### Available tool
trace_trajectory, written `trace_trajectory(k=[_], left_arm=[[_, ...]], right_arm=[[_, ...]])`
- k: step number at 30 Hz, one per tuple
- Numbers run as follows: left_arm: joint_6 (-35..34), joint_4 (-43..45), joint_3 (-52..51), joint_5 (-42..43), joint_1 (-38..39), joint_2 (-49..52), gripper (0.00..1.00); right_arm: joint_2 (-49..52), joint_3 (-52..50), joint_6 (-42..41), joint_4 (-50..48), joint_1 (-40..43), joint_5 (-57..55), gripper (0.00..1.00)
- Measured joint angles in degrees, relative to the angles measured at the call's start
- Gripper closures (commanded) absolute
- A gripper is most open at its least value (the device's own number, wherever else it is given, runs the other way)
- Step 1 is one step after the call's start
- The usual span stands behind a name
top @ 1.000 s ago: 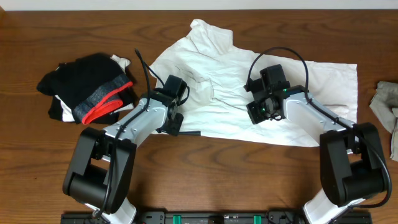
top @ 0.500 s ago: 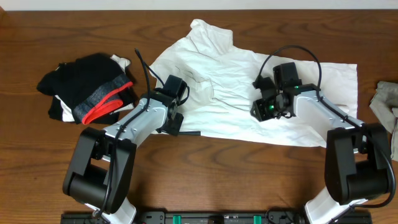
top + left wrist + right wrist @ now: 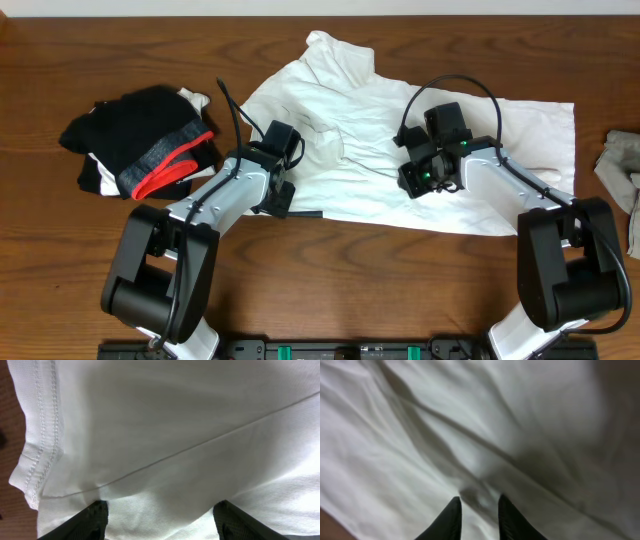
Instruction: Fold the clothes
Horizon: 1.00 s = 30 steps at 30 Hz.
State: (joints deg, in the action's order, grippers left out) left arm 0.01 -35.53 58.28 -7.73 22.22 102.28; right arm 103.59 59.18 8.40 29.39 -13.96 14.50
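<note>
The white T-shirt (image 3: 350, 170) lies spread and rumpled across the middle of the wooden table (image 3: 60, 60). Its wide body reaches toward the right, and a bunched part points to the far side. No lettering shows on the upper face.

Both arms reach over the shirt from the near edge. The left gripper (image 3: 161, 505) hangs low over the left part of the shirt with its 2 fingers spread wide and nothing between them, so it is released. In its wrist view a long crease runs across the cloth, and the stitched hem (image 3: 42, 435) curls over at the left, next to bare wood.

The right gripper (image 3: 479, 498) is down on the right-middle of the shirt. Its 2 fingers stand close together with a narrow gap. A small ridge of wrinkled cloth sits at their tips, but the view is blurred and I cannot tell whether the cloth is pinched.

A pile of black garments (image 3: 140, 125) with a grey-and-red band sits at the left, apart from the shirt. A small grey cloth (image 3: 622, 165) lies at the right edge.
</note>
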Motion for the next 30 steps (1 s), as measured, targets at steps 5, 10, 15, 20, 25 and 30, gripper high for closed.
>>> trace_trajectory(k=[5, 10, 15, 20, 25, 30], left_arm=[[0.0, 0.0, 0.0, 0.0, 0.0, 0.0, 0.3], [0.0, 0.0, 0.0, 0.0, 0.0, 0.0, 0.3], [0.0, 0.0, 0.0, 0.0, 0.0, 0.0, 0.3], [0.0, 0.0, 0.0, 0.0, 0.0, 0.0, 0.3], [0.0, 0.0, 0.0, 0.0, 0.0, 0.0, 0.3], [0.0, 0.0, 0.0, 0.0, 0.0, 0.0, 0.3]], right_arm=[[0.0, -0.13, -0.07, -0.55, 0.0, -1.01, 0.74], [0.0, -0.22, -0.11, -0.76, -0.61, -1.38, 0.77], [0.0, -0.66, -0.31, -0.79, -1.4, -1.49, 0.68], [-0.04, -1.99, -0.13, -2.16, -2.16, -2.16, 0.82], [-0.04, -2.32, -1.25, -4.22, -2.14, -3.78, 0.94], [-0.04, -2.32, -2.12, -6.38, -2.03, -4.55, 0.99]])
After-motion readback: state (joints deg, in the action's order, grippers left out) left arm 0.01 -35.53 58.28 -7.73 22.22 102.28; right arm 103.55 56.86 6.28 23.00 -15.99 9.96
